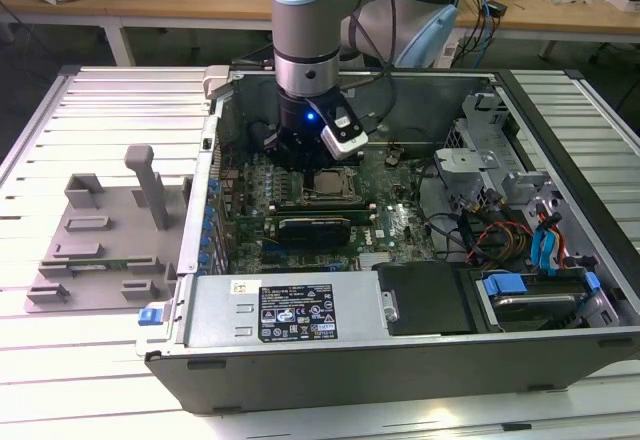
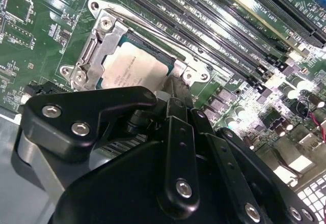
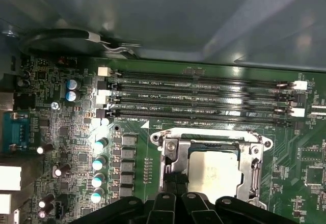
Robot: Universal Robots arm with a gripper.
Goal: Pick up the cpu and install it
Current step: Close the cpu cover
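Fingers (image 2: 176, 102) are sitting drawn together as far as I can judge, nothing showing between them, tips pointing down just beside one edge of the cpu (image 3: 213, 170) rather than straddling it. Working from big to small: the open computer case (image 1: 450, 360) is lying on the slatted table (image 1: 90, 110), with the grey fixture plate (image 1: 95, 240) well apart on the exterior view's left. My arm (image 1: 310, 20) is standing upright inside the case, and my gripper (image 1: 303, 166) is hanging low over the green motherboard (image 3: 66, 132). Memory slots (image 3: 204, 94) are running alongside the socket frame (image 3: 256, 168), near but not touching it. Inside that frame the cpu is lying flat, silver top up, looking level and square to the opening; whether it is fully seated I cannot tell. I am judging the step in hand as the seating itself. Doing it well is meaning staying plumb, pressing lightly if at all, and never dragging sideways, since any skew is risking the contacts underneath. I am minding the frame's metal edge right beside my tips, and checking that the chip's pale rim is sitting evenly on every side. Slow, straight travel is serving best.
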